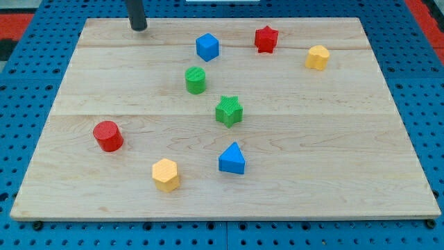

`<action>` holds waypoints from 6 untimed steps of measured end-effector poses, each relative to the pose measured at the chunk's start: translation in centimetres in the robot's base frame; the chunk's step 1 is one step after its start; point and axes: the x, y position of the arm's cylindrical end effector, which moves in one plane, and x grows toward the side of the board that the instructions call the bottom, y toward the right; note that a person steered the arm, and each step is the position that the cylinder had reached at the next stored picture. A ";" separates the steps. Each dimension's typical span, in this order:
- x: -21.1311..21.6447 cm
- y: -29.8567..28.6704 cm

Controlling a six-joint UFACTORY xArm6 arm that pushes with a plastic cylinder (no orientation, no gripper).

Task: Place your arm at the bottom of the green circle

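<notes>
my tip (pixel 139 28), a bare rod with no jaws to open or close, sits at the far left board (pixel 388 139) edge, well apart from the green circle (pixel 195 80), whose near side lies open for approach.

Inspection finds no legible text, label, brand, number or sign anywhere in the camera view. The wooden surface (pixel 347 173) carries only its grain and plank seams. The coloured blocks show plain faces without markings. The blue perforated board (pixel 28 90) around it bears holes only, no lettering.
</notes>
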 end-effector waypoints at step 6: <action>19.3 11.3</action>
